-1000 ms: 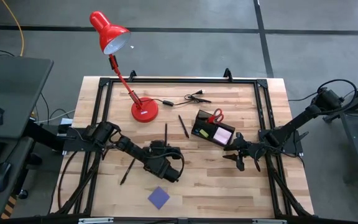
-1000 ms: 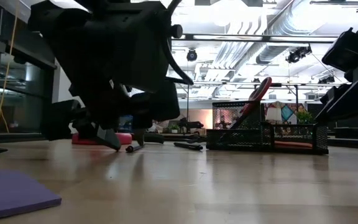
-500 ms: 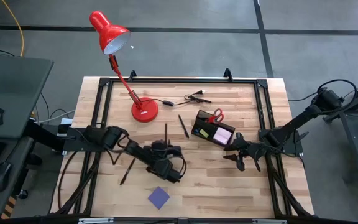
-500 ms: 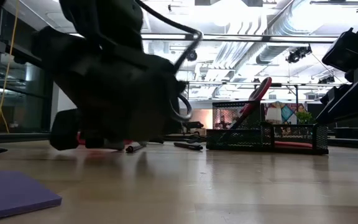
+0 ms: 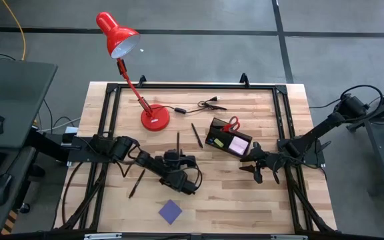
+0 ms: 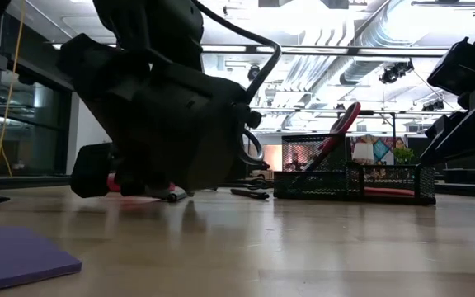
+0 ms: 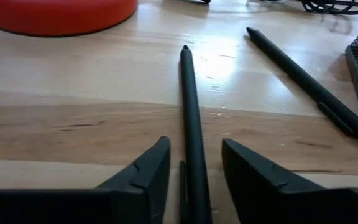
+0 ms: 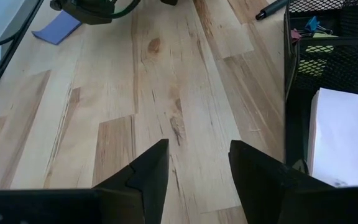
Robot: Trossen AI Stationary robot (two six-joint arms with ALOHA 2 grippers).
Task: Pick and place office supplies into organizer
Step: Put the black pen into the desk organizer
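The left gripper [image 7: 191, 180] sat low on the table, its fingers [image 7: 143, 174] apart astride a slim black pen [image 7: 190, 118], not yet clamped; the pen's near end was cut off. The right gripper [image 8: 197, 171] hung open over bare pale wood [image 8: 166, 93] beside the black mesh organizer [image 5: 227, 140] that held red scissors [image 5: 231, 125].

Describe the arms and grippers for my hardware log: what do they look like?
Both arms are matte black, jointed segments with black cables looped alongside. The left gripper and right gripper each end in two dark, wedge-shaped fingers with angled faces. No markings are visible.
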